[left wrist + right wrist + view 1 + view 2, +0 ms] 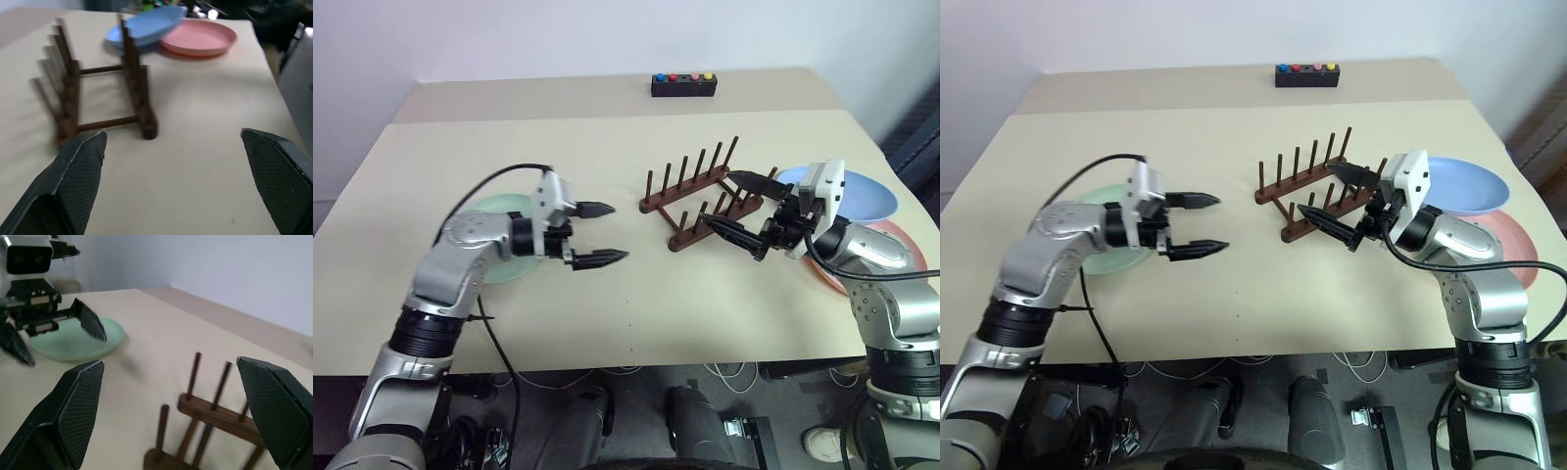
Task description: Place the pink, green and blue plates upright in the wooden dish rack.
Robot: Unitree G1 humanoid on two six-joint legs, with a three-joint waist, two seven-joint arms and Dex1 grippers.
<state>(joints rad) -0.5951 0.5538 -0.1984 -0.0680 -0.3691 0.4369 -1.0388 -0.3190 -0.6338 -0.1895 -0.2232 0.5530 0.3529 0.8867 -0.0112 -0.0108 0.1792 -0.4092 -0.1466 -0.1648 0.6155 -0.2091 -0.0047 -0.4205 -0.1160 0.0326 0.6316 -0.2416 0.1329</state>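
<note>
The wooden dish rack stands empty at the table's middle right, its pegs upright. The blue plate lies to its right, resting partly on the pink plate near the right edge. The green plate lies flat on the left, partly hidden under my left arm. My left gripper hovers open above the table between the green plate and the rack, pointing at the rack. My right gripper is open too, with its fingers over the rack's right end and nothing between them. The right wrist view shows the green plate behind the left gripper.
A small black box with coloured buttons sits at the far side of the table. The table's right edge runs close behind the blue and pink plates. Bare tabletop lies in front of the rack.
</note>
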